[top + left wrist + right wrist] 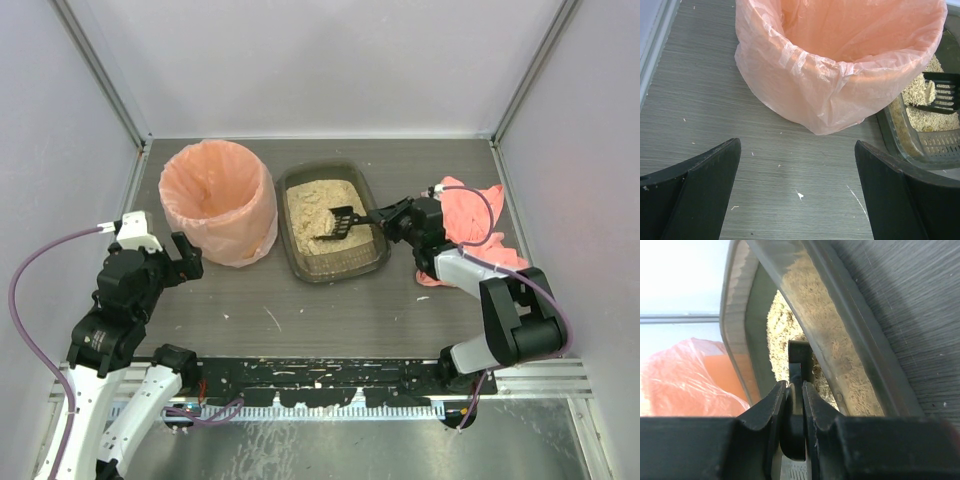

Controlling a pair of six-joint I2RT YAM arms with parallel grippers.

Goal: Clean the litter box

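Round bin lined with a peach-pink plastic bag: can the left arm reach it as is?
Likely yes: the open left gripper faces the bin, with only grey wood-grain table between them.

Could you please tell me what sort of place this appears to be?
Most likely a robot test booth, not a home: plain white walls and metal posts enclose a grey table, with a litter box and lined bin staged on it.

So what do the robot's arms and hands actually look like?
Both the left arm and right arm mix chunky black joints with white links, each trailed by a thin purple cable. The left hand and right hand each have two matte black, wedge-shaped fingers.
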